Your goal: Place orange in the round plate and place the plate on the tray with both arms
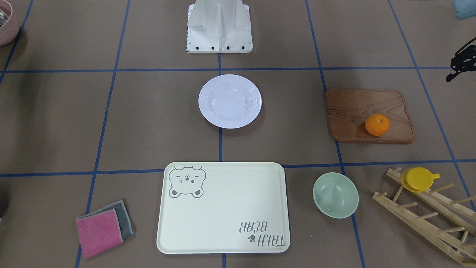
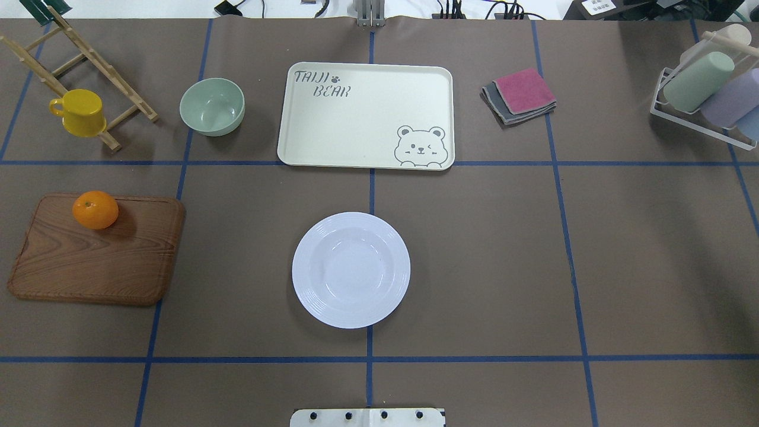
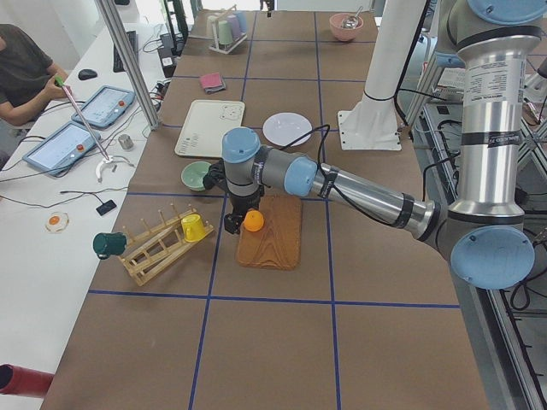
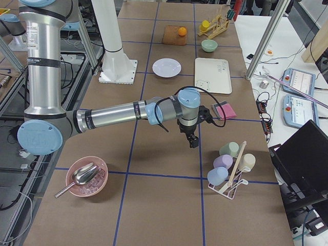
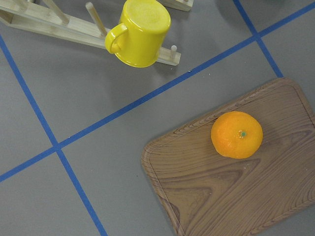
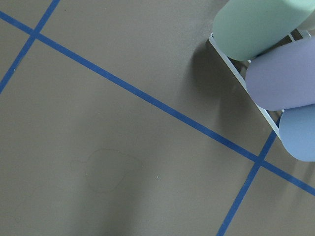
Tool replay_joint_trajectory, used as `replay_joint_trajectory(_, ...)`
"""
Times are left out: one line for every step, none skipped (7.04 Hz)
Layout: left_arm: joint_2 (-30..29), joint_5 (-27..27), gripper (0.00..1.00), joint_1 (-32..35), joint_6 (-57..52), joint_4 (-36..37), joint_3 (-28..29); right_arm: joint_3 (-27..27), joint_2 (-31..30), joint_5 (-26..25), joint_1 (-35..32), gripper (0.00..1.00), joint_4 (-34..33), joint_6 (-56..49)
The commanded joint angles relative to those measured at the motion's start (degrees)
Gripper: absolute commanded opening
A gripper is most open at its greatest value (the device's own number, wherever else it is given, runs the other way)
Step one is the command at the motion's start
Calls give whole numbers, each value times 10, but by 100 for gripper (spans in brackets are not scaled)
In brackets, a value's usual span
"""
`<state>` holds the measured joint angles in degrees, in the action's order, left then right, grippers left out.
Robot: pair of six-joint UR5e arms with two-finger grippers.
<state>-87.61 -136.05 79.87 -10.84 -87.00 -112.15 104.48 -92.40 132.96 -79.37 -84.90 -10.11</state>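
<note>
The orange (image 2: 95,209) rests on the far half of a brown wooden board (image 2: 95,255) at the table's left side, and shows close up in the left wrist view (image 5: 236,134). The white round plate (image 2: 351,270) lies empty at the table's middle. Beyond it sits the cream bear tray (image 2: 356,118), also empty. My left gripper (image 3: 232,227) hangs just above and beside the orange (image 3: 253,221); only a black edge of it shows in the front view (image 1: 459,65), and it is open. My right gripper (image 4: 193,142) hovers over bare table near the cup rack; it is open.
A pale-green bowl (image 2: 212,107) stands left of the tray. A yellow cup (image 2: 80,112) hangs on a wooden rack (image 2: 89,71). Folded pink and grey cloths (image 2: 519,95) lie right of the tray, a wire rack of cups (image 2: 705,95) far right. A person (image 3: 21,73) sits beyond the table.
</note>
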Motion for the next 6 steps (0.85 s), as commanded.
replay_joint_trajectory(3,1,99,-1,-3,-19,1,5,0,5,0,100,3,-1)
replay_joint_trajectory(4,0,99,-1,2,-28,-7,5,1,5,0,100,2,-1)
replay_joint_trajectory(9,2,99,-1,2,-27,-11,5,1,9,0,100,2,-1)
replay_joint_trajectory(10,3,99,-1,1,-27,-7,4,0,9,0,100,2,-2)
replay_joint_trajectory(10,3,99,-2,-2,-32,-8,4,-2,10,0,100,2,-2)
replay_joint_trajectory(10,3,99,-3,2,-34,-10,5,-2,10,0,100,2,-2)
